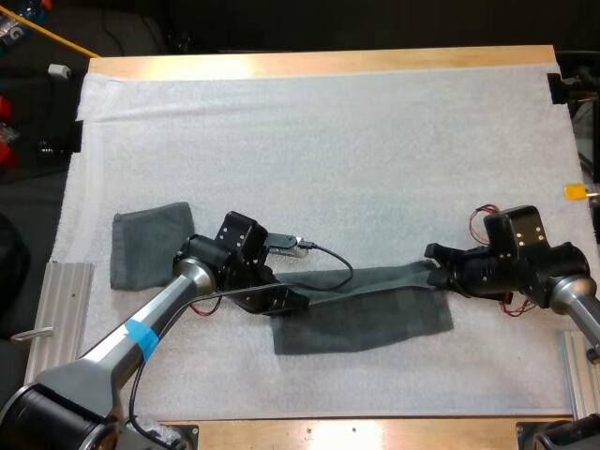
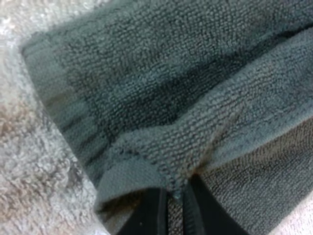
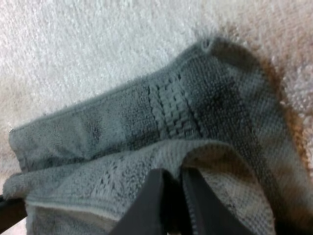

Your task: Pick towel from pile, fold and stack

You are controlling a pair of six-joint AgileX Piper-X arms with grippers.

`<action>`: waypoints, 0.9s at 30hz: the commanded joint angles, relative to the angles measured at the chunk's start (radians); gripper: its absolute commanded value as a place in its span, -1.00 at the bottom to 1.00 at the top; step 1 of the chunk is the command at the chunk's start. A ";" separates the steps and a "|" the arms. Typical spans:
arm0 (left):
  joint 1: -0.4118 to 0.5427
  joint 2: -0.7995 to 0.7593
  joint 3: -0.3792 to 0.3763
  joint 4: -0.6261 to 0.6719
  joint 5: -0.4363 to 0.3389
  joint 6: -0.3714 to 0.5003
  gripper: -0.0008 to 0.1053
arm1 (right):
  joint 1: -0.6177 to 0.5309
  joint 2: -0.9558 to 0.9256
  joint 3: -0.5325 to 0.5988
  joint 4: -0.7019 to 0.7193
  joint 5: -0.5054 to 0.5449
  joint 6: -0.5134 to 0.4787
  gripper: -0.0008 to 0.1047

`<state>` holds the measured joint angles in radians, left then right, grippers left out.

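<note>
Pinching towel [image 1: 375, 328] between fingers: left gripper [image 1: 300, 302] one end, right gripper [image 1: 437, 260] other

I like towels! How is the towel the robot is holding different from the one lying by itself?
The held towel is long and stretched out; the folded towel is a small neat block. Both arms' jaws pinch the held towel; no jaws hold the folded towel. Both are dark grey-green.

we are pinching a fold of the grey-green towel [image 2: 171, 73] in our left fingers [image 2: 146, 215], banded edge lying on white mat [image 2: 34, 186]
</note>
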<state>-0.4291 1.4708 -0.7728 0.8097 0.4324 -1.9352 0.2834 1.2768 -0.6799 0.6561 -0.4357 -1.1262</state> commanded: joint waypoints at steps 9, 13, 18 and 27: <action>-0.001 -0.004 -0.007 -0.040 0.018 -0.004 -0.62 | 0.000 0.000 -0.002 -0.029 0.003 0.003 -0.59; -0.001 -0.007 -0.039 -0.043 0.029 -0.004 -0.06 | 0.000 0.000 -0.002 -0.084 -0.039 -0.011 -0.09; -0.001 -0.055 -0.090 -0.042 0.029 0.004 0.09 | 0.000 -0.015 -0.002 -0.115 -0.071 -0.063 -0.03; -0.001 -0.253 -0.096 0.023 0.029 0.004 0.09 | 0.000 -0.154 -0.004 0.027 0.068 -0.279 -0.03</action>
<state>-0.4291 1.2325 -0.8631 0.8211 0.4547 -1.9329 0.2834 1.1382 -0.6799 0.6558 -0.3804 -1.3746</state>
